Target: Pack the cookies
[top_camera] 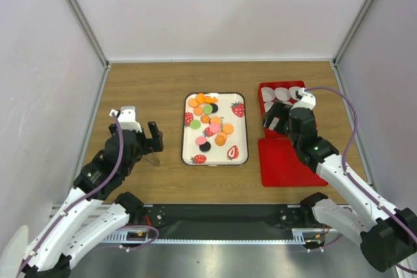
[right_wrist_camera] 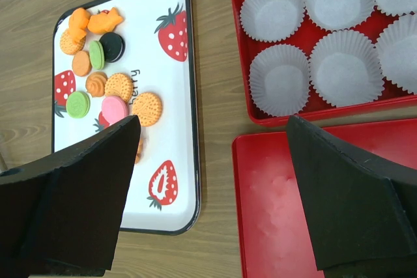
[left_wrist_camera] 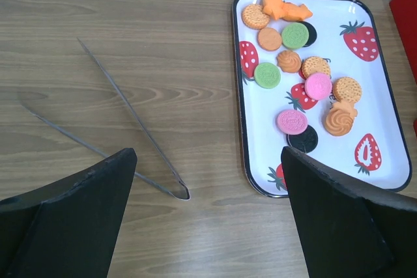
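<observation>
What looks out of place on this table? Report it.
Nothing spilled or damaged. The cookies all sit on the strawberry tray, a few overlapping; the paper cups are empty; the metal tongs lie on the table beside it.

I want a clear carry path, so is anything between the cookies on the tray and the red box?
Nothing visible: only bare table separates the tray holding the cookies from the red box. The red lid lies nearer the arms, off that line. The right end effector hovers open above the box.
</observation>
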Available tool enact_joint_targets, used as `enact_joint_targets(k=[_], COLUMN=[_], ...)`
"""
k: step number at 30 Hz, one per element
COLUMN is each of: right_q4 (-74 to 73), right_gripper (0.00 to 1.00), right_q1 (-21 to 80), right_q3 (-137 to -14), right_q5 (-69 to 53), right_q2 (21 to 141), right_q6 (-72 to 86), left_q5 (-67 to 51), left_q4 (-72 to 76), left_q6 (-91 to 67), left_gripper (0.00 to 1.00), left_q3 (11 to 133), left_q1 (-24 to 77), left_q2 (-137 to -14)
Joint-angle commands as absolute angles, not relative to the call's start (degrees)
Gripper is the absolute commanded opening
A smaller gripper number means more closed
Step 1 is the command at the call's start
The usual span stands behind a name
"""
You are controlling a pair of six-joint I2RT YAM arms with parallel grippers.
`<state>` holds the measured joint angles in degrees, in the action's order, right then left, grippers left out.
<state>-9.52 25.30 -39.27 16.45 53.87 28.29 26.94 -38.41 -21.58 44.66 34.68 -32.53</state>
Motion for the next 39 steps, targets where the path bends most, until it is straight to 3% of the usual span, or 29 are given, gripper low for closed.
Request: enact_joint_targets(k=[1,13,17,20,25,32,39], right_q4=[-8.4,-8.1,-8.0,-7.0,-6.8,-7.1,-6.7], right_gripper=[1.00,1.00,1.00,1.00,1.00,1.00,1.00], right_q1=[25.0,25.0,25.0,25.0,24.8,24.2,23.5], right_q3=[-39.2,-38.6,-38.6,-38.1,-38.1,-37.2,-35.9], right_q5=[17.2,15.7,14.8,14.1,13.4,13.5,12.5], right_q2=[52.1,53.3,53.9,54.3,55.2,54.1,54.0], right_q6=[27.6,26.7,26.4,26.5,26.5,26.5,26.7], left_q5=[28.7,30.9,24.1,19.3,19.4,25.5,26.6], left_q4=[-38.6,-42.3,-41.6,-38.7,-35.8,-34.7,-33.7], left_q6=[-22.6,-26.4,-26.9,-27.8,-31.9,-36.9,-41.3], left_gripper=[1.00,1.00,0.97,0.89,0.74,0.68,0.66], left_q3=[45.4,47.9,48.0,48.3,55.3,63.4,64.7], left_q1=[34.2,32.0,21.4,12.4,7.8,7.5,5.1], left_q2=[-33.1,-38.2,-41.9,-47.4,-62.8,-80.6,-90.8])
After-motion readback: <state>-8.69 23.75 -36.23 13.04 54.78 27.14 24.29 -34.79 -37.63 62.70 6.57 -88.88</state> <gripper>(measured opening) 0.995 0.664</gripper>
